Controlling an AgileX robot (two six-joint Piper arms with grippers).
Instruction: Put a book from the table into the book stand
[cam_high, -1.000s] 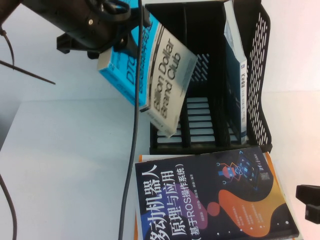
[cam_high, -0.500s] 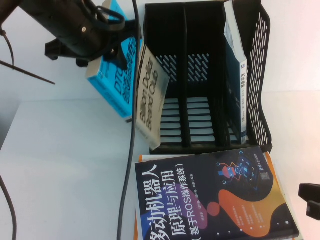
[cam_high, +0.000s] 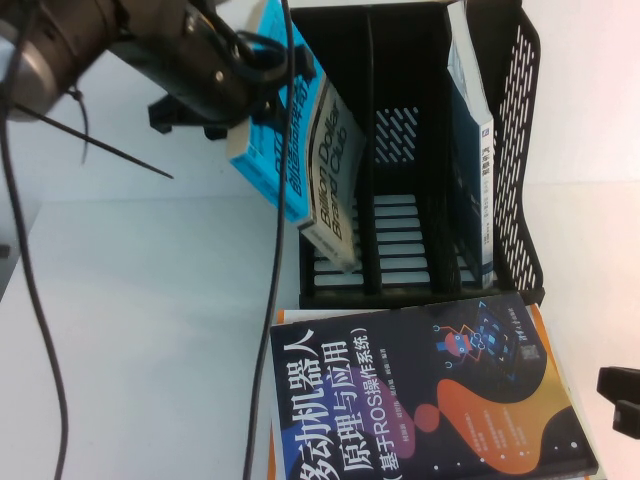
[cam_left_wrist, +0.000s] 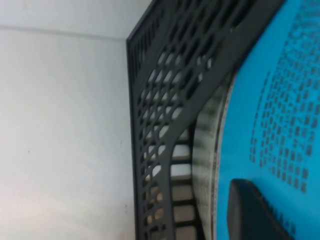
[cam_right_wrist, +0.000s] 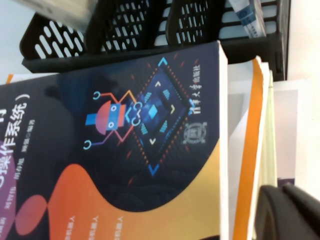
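Nearest the robot, a navy book (cam_high: 425, 395) with orange-purple graphics lies flat on the table (cam_high: 130, 330), atop a stack with orange and white edges showing beneath it. The right gripper (cam_high: 620, 398) sits low at the table's right edge, beside that stack; only a dark part of it shows, cut off by the frame, so its opening cannot be told. The right wrist view shows the same navy cover (cam_right_wrist: 125, 130) with the stand's base just beyond it.

Farther back, the stand (cam_high: 520, 150) is upright with three slots. A teal book (cam_high: 470, 140) with a white top stands in its right slot.

The left gripper (cam_high: 235, 100) is raised at the stand's left front corner, clamped narrow on the book (cam_high: 320, 170), holding it by its blue half. The book hangs tilted in the air, grey half lowest, its bottom corner dipping into the left slot near the slotted base. In the left wrist view one black finger (cam_left_wrist: 252, 210) presses on the blue cover (cam_left_wrist: 280, 100), the mesh wall (cam_left_wrist: 165, 115) just beside the page edges. The second finger is hidden behind the book.
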